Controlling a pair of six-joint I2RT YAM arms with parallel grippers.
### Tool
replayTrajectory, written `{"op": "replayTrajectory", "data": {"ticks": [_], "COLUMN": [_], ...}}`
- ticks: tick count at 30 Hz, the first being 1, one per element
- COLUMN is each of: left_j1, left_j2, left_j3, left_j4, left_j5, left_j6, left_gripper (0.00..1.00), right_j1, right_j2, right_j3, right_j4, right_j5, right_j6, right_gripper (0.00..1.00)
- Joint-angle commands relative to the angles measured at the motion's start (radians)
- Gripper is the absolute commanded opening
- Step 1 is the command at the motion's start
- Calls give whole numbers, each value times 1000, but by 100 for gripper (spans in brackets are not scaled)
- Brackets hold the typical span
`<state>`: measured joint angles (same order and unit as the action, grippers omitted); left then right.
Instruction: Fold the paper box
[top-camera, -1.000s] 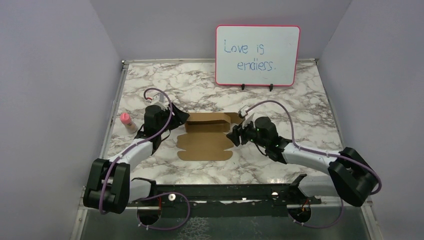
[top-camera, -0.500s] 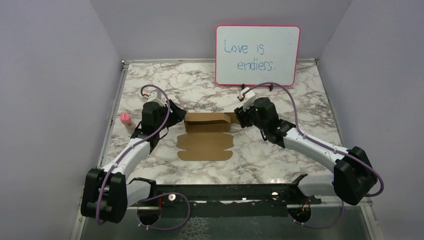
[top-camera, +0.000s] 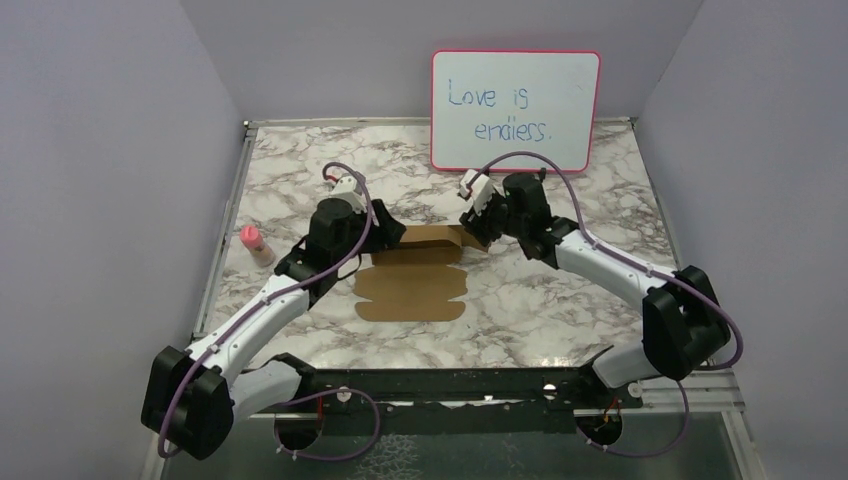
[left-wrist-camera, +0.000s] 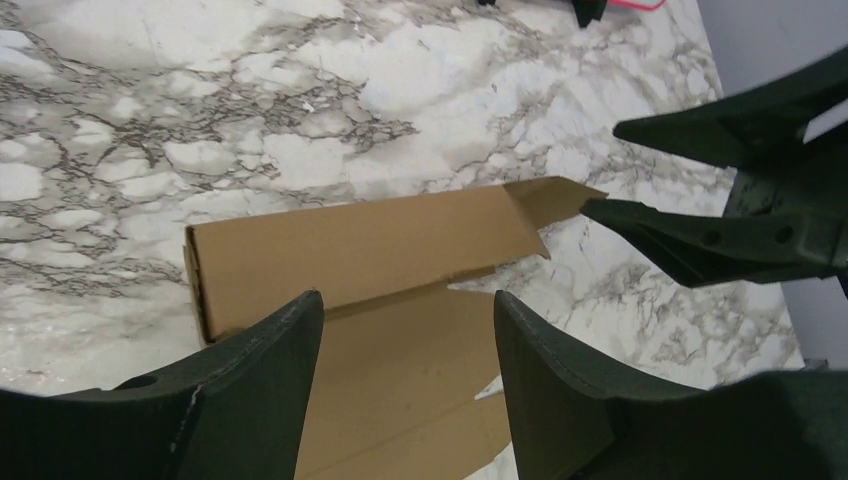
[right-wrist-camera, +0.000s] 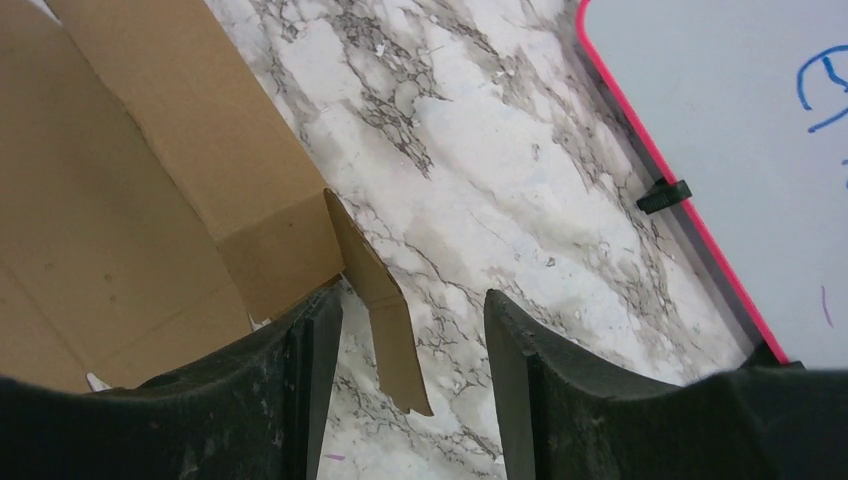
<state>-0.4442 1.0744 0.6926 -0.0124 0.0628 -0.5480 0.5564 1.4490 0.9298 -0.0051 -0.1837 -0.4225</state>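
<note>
1. Top external view: the paper box (top-camera: 410, 285) lies mid-frame on the marble surface (top-camera: 560, 300), between my two arms. It is partly formed. A flat brown panel with rounded flaps spreads toward the bottom of the frame, and one long raised wall (top-camera: 420, 240) stands along its upper edge.
2. The box's long axis runs left to right across the frame. Its inside faces up, and the unfolded panel points toward the bottom of the frame.
3. My left end effector (top-camera: 385, 228) sits at the left end of the raised wall. In the left wrist view its fingers stand apart over the middle of the wall's near edge, and nothing is clamped between them.
4. My right end effector (top-camera: 473, 222) sits at the right end. In the right wrist view its fingers are spread, and the small side flap (right-wrist-camera: 385, 310) stands loose between them. I cannot tell whether either finger touches it.
5. I judge the cardboard to be light and thin, stiff across each panel but ready to bend at its creases. It will likely slide on the smooth marble and dent under a hard pinch.
6. I would take hold at a flap's free edge, close to its crease, and steady the opposite end with my other end effector.
7. A pink-framed whiteboard (top-camera: 515, 110) stands at the upper middle of the frame. A small pink bottle (top-camera: 252, 240) stands at the left.
</note>
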Motion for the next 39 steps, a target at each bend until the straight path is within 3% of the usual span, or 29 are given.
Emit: {"op": "replayTrajectory", "data": {"ticks": [1, 9, 14, 23, 30, 39], "left_j1": [-100, -248, -312, -376, -414, -475], "left_j2": [-15, 25, 44, 121, 231, 362], "left_j3": [23, 14, -20, -149, -163, -220], "left_j4": [-63, -54, 7, 278, 402, 692], "left_j5": [-100, -146, -145, -171, -238, -387], "left_j6": [51, 94, 108, 128, 190, 223], "left_gripper": [65, 65, 65, 64, 64, 67], "right_j1": [-14, -25, -26, -26, -25, -25], "right_j2": [56, 157, 178, 200, 203, 214], "right_j3": [27, 65, 62, 58, 56, 69], "right_j4": [-46, -34, -6, -8, -17, -44], "right_j5": [-115, -136, -156, -200, -215, -241], "right_j6": [-117, -146, -147, -164, -174, -183], "right_gripper": [60, 55, 46, 29, 18, 15]}}
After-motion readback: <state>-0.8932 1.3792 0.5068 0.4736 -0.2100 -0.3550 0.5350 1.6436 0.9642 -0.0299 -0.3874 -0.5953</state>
